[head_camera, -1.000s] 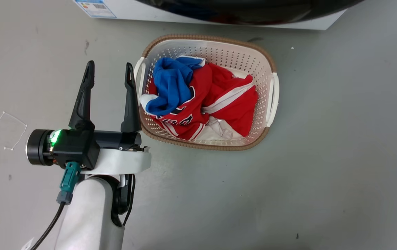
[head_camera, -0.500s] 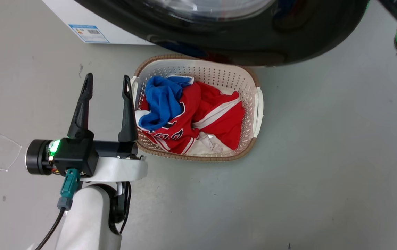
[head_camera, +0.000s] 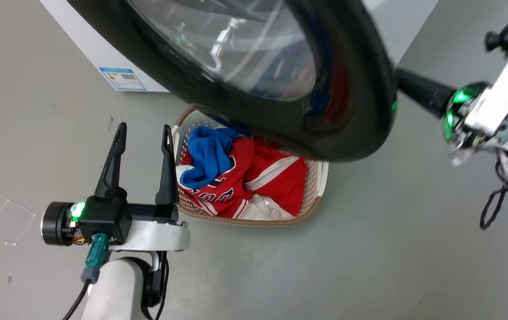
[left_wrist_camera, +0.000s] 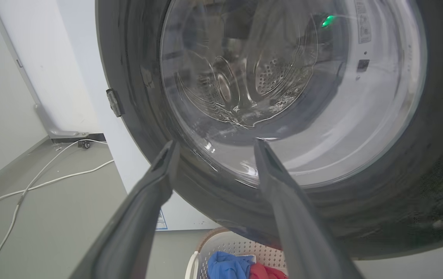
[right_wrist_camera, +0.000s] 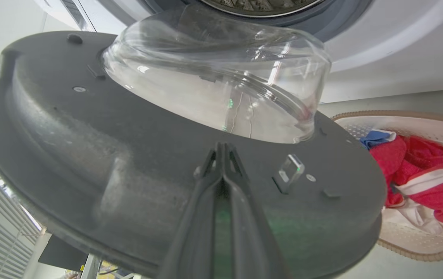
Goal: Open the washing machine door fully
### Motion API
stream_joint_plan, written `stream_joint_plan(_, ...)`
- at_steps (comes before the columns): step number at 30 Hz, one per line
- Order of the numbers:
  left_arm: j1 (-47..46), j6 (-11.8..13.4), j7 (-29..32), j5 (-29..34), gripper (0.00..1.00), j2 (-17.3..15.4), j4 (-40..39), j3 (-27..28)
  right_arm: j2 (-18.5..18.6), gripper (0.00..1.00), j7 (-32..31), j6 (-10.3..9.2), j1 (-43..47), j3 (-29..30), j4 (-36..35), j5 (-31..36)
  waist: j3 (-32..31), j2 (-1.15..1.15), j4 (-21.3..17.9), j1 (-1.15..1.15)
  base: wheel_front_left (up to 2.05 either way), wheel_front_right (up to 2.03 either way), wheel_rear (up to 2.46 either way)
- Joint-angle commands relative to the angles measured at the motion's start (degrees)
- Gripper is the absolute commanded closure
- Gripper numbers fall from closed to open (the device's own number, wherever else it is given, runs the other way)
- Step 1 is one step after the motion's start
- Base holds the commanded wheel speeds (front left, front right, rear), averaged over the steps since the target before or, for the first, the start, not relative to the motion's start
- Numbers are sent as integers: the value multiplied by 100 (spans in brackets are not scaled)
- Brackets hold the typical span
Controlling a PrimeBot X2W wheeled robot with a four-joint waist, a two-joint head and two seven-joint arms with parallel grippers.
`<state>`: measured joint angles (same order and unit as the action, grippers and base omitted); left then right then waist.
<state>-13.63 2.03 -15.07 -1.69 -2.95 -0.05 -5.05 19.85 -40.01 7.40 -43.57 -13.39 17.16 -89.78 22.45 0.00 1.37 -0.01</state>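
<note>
Holding my right pincer [right_wrist_camera: 223, 152], closed and empty, at the inner face of the door [head_camera: 351, 102], which stands half open to its left above the basket [head_camera: 311, 195]; left pincer [head_camera: 143, 133] wide, idle.

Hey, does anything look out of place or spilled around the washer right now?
Nothing looks spilled or damaged. The one odd spot: the laundry basket, full of red and blue clothes, sits right in front of the washing machine, so the partly open washing machine door hangs over its far end.
</note>
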Motion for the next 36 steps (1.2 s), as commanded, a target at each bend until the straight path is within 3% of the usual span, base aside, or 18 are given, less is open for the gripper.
stream_joint_plan(1,78,-4,-16,42,0,10,13,-5,-74,100,-79,16,218,-78,-125,-33,-110,0,5,1,0,0,0)
stream_joint_plan(13,366,58,-16,-10,0,10,77,-107,-396,100,-353,16,1334,-745,-1211,-18,-553,0,75,1,0,0,0)
stream_joint_plan(24,512,106,-16,-26,0,10,97,-135,-789,100,-441,16,1839,-1279,-1533,-14,-702,0,189,1,0,0,0)
stream_joint_plan(30,642,107,-16,-26,0,10,157,-131,-882,100,-344,16,2168,-1368,-1599,-41,-898,0,228,1,0,0,0)
stream_joint_plan(36,836,108,-16,-2,0,10,231,-105,-880,100,146,16,2538,-1056,-1645,18,-1216,0,209,1,0,0,0)
